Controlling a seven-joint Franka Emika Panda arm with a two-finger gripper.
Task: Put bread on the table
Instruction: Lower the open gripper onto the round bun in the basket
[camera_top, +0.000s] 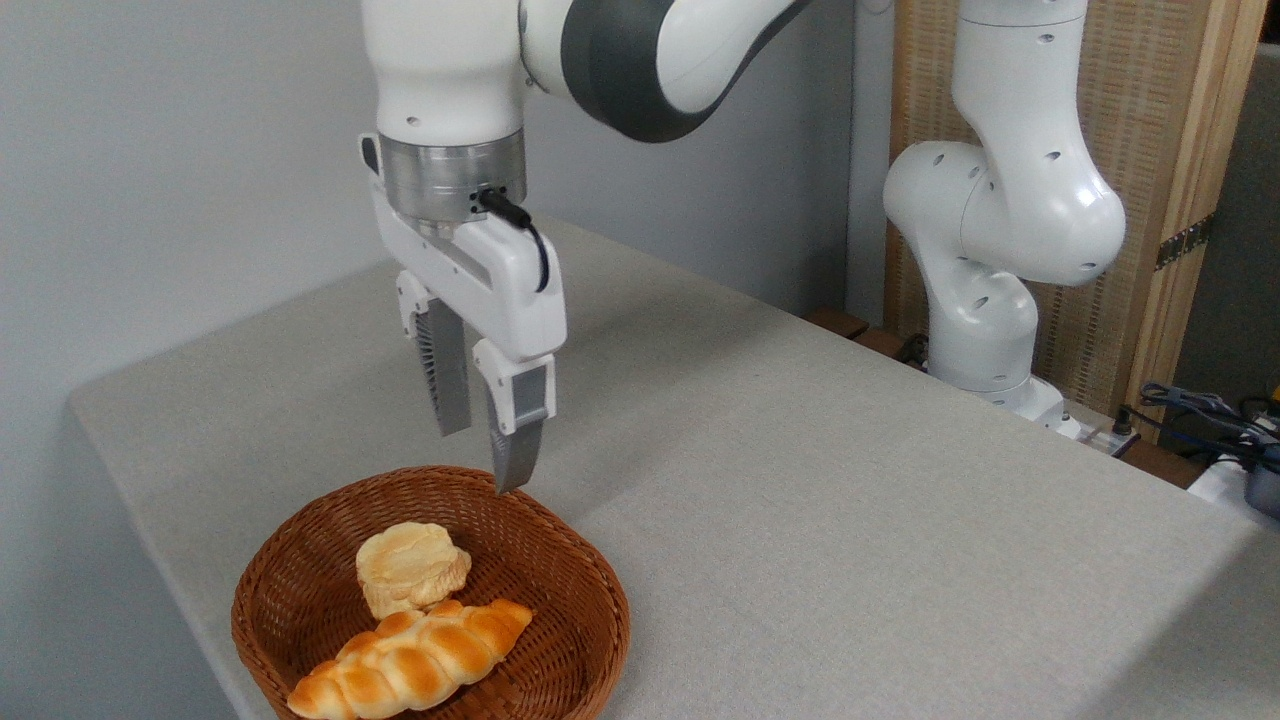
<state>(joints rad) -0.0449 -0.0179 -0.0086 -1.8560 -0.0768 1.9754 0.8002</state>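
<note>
Wicker basket (300, 610) at near left holds bun (412, 566), leaning on loaf (415, 655). Tool (483, 455) hovers above far rim, released, empty. Reach step, seemingly. Next: shift nearer over bun, descend, clench, lift onto grey surface (850, 500).

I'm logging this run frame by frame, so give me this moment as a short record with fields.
bread: small pale bun, lying in the basket
basket: round brown wicker, near the table's front left edge
braided loaf: in the basket, in front of the bread and touching it
gripper: open, empty, above the basket's far rim
table: grey surface, no bread on it yet
</note>
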